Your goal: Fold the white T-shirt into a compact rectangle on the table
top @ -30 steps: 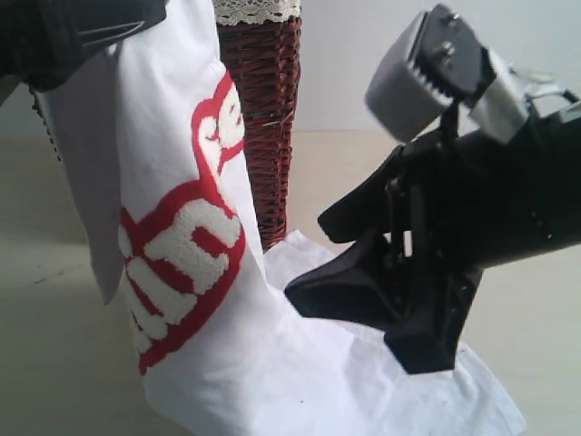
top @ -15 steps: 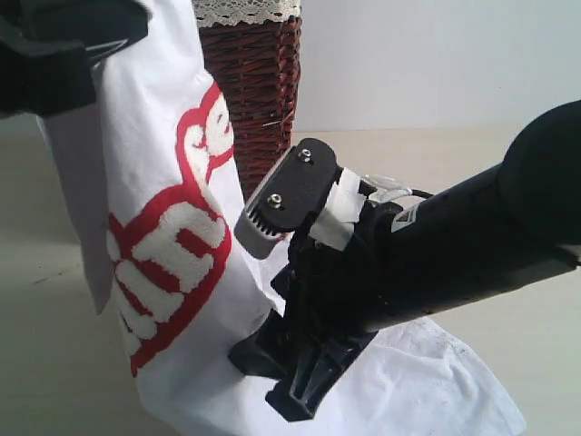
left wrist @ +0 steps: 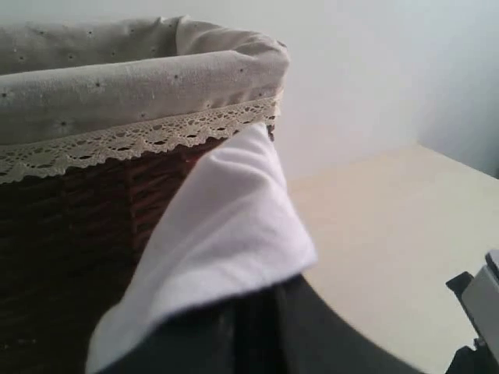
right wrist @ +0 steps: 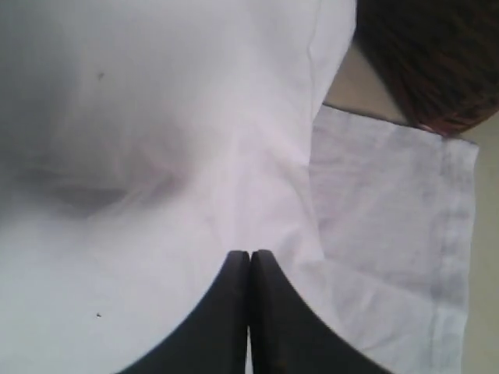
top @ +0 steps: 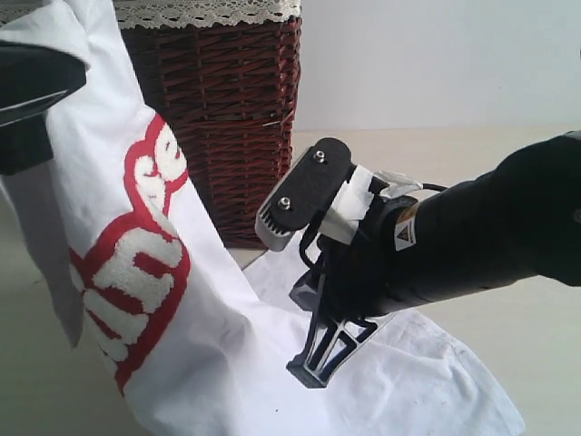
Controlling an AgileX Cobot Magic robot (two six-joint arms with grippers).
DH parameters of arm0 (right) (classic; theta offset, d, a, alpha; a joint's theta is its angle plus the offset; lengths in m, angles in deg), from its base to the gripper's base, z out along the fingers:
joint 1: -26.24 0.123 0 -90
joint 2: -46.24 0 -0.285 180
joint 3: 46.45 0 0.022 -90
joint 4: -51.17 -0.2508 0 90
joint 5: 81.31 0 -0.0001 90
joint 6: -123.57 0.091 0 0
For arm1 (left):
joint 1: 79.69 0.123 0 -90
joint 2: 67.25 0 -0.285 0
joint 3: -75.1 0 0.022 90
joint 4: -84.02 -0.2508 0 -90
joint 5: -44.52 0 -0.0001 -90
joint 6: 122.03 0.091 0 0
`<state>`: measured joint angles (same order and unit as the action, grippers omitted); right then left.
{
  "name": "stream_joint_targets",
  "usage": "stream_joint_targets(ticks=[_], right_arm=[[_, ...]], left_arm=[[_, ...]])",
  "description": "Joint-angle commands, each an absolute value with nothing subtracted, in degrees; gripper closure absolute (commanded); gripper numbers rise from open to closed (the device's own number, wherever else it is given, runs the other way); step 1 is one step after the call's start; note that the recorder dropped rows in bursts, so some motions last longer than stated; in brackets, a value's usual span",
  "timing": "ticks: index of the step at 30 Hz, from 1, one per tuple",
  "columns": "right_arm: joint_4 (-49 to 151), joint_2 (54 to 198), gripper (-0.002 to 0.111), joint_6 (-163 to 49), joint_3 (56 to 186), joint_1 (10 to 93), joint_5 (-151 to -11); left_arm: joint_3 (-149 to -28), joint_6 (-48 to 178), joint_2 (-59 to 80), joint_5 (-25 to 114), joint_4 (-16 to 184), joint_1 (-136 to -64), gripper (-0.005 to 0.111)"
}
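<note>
The white T-shirt [top: 191,363] hangs in a steep slope from upper left down to the near tabletop [top: 508,272], where its lower part lies crumpled at centre and right. Its red-outlined lettering [top: 127,282] faces the exterior camera. The left pincer [top: 32,82], at far upper left, is clenched on the garment's raised end; the left wrist view shows white cloth spilling from its dark body. The right pincer [right wrist: 249,261] is held above the low cloth with its jaws pressed tip to tip. Whether any fabric is caught between them cannot be told.

Behind the shirt stands a dark wicker basket [top: 227,136] with lace trim [top: 209,11], against a pale wall [top: 436,64].

Change over the last second: the right arm has swung down from a raised pose towards the cloth and its jaws have closed. The left pincer has drawn the raised end leftward, uncovering more of the basket.

Interpretation: the shirt is probably being held up by the left pincer alone. No fold is yet made, so the task appears to be at an early stage.
</note>
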<state>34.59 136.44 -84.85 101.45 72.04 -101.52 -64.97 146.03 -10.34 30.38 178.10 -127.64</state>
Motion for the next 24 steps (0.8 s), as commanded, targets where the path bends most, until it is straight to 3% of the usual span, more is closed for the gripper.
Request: stream_joint_targets(ticks=[1, 3, 8, 9, 15, 24], right_arm=[[35.8, 133.2, 0.103, -81.1, 101.3, 72.7, -101.6], [33.7, 131.5, 0.089, -86.6, 101.3, 74.2, -101.7], [25.4, 130.4, 0.034, -94.3, 101.3, 80.2, -106.0], [24.5, 131.0, 0.028, -93.8, 101.3, 81.3, -107.4], [24.0, 135.4, 0.026, -87.6, 101.2, 86.8, -109.5], [24.3, 145.0, 0.026, -81.4, 101.2, 90.2, -93.5]], left_arm=[[-63.6, 146.4, -11.3, 27.9, 178.0, -127.7, 0.107], [-63.1, 146.4, -11.3, 27.8, 178.1, -127.7, 0.107], [-62.5, 146.4, -11.3, 28.3, 178.3, -127.7, 0.107], [-62.5, 146.4, -11.3, 28.3, 178.3, -127.7, 0.107], [-62.5, 146.4, -11.3, 28.3, 178.3, -127.7, 0.107], [-62.6, 146.4, -11.4, 28.3, 178.3, -127.7, 0.107]])
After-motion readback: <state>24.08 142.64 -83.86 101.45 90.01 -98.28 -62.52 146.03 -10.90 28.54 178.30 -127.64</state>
